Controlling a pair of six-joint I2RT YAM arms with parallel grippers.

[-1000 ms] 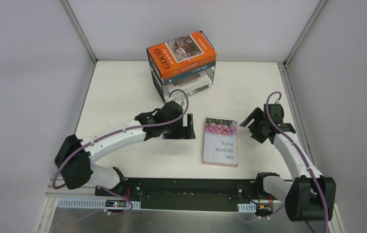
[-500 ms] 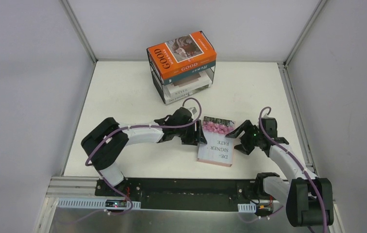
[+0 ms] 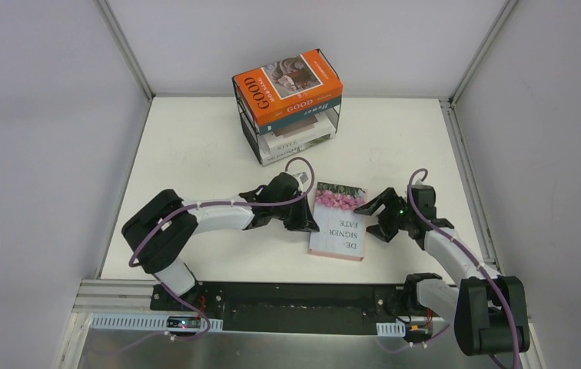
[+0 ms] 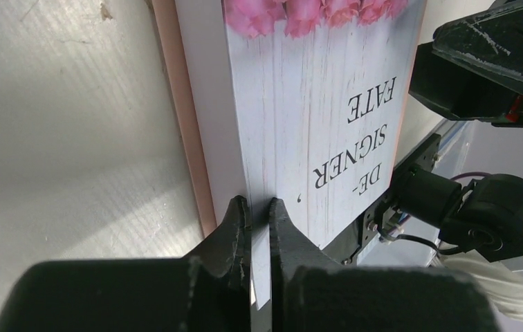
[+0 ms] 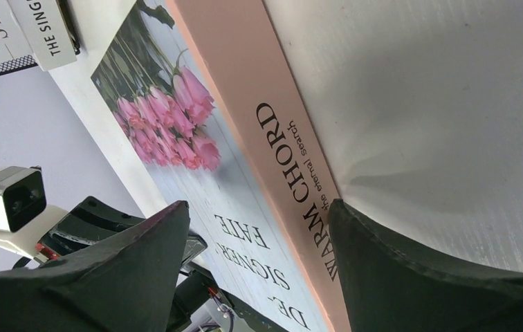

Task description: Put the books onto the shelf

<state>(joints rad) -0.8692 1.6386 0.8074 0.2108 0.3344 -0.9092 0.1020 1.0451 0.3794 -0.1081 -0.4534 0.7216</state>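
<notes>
Moved: over the last second the left gripper (image 3: 308,217) has swung in from the bare table (image 3: 195,161) to the pink-flower book (image 3: 339,227) and closed. The right gripper (image 3: 370,221) has come in to the book's opposite edge. The book now lies a little turned and nearer the left arm.
Left jaws: pressed together on a thin white edge of the book's front cover, seen from the left wrist as a strip nipped between the two black fingers (image 4: 234,228).
Right jaws: spread wide, one finger on each side of the book's pink spine, which reads "WARM CHORD"; whether either finger touches the book cannot be told.
Book between the jaws: flat on the table, cover up, its roses at the end away from the arm bases, the left jaws at one long edge and the right jaws at the other.
Beyond the jaws: the shelf (image 3: 257,144) stands well apart, past the book's rose end. The orange book (image 3: 287,88) lies on top of the shelf, the teal book (image 3: 307,113) just under it, and the "STYLE" book (image 3: 295,143) lower down inside the frame.
</notes>
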